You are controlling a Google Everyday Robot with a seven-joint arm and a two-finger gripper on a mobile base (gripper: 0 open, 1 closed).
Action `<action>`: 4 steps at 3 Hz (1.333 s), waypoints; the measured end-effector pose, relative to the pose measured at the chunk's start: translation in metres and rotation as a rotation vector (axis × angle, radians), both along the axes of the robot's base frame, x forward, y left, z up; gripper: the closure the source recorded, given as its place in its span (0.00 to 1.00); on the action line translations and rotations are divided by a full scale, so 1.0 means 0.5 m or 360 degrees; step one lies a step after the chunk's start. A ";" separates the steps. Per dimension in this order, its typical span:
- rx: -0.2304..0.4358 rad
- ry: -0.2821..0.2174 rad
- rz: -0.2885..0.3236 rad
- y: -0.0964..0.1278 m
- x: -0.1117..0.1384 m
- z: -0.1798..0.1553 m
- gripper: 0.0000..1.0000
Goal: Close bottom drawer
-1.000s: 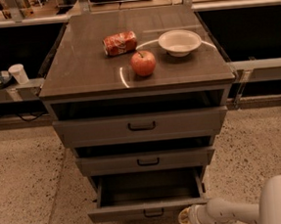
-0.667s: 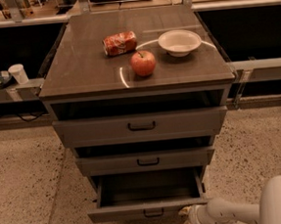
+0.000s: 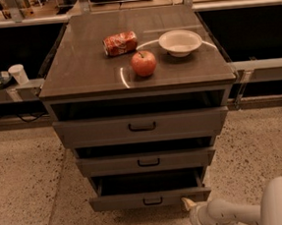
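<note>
The bottom drawer (image 3: 149, 198) is the lowest of three grey-brown drawers and has a small dark centre handle (image 3: 152, 201). It stands pulled out from the cabinet, with its dark inside showing behind the front. My gripper (image 3: 188, 206) is at the bottom right, on a white arm (image 3: 238, 213). Its tip sits at the right end of the drawer front, just below it and touching or nearly touching.
The middle drawer (image 3: 146, 162) and top drawer (image 3: 141, 127) also stand partly out. On the cabinet top (image 3: 82, 65) lie a red apple (image 3: 143, 63), a white bowl (image 3: 180, 42) and a red soda can (image 3: 120, 43). A white cup (image 3: 18, 74) stands on the left shelf.
The gripper has opened wider, hardly moving, near the right end of the bottom drawer front. The drawer looks a little less far out than before.
</note>
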State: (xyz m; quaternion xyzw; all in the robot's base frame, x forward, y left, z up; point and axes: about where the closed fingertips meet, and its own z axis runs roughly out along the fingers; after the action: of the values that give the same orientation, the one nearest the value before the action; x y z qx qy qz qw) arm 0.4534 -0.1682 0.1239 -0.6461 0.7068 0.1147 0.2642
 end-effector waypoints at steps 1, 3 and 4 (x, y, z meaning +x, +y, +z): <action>0.0057 -0.0004 0.0049 0.011 0.012 0.000 0.16; 0.0266 -0.0098 0.0206 0.071 0.111 0.014 0.64; 0.0299 -0.0160 0.0191 0.086 0.148 0.022 0.61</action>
State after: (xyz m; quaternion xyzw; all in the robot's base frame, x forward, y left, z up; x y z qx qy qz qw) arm 0.5276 -0.1251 0.1347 -0.6646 0.6388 0.1636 0.3515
